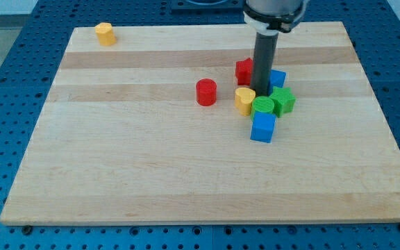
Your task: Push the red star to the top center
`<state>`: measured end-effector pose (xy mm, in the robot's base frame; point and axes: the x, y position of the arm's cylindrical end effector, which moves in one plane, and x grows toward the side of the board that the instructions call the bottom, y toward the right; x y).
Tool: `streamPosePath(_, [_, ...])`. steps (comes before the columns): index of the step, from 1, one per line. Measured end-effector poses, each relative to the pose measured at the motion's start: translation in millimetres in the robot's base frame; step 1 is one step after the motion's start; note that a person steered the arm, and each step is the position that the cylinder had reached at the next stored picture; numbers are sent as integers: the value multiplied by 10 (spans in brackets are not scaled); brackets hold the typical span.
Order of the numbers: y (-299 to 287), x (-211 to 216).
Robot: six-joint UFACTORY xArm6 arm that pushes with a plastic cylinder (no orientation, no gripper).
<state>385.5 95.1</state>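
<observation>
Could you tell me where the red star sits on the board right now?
The red star lies right of the board's centre toward the view's top, partly hidden behind my rod, with my tip just to its lower right and the yellow heart below it.

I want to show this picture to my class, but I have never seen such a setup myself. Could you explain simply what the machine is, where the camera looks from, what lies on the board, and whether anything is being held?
This is one camera view, looking down at a wooden board from its near edge; where the camera is mounted is not known. The dark rod from above is a robot arm's pusher. It holds nothing; it only slides blocks. My tip stands inside a cluster: a red block at its left, a blue block at its right, a yellow block, two green blocks and a blue cube below. A red cylinder stands apart to the left, and another yellow block sits top left.
</observation>
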Motion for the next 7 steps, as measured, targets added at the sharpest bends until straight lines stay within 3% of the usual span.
streamPosePath(4, [-99, -388])
streamPosePath(7, [-560, -223])
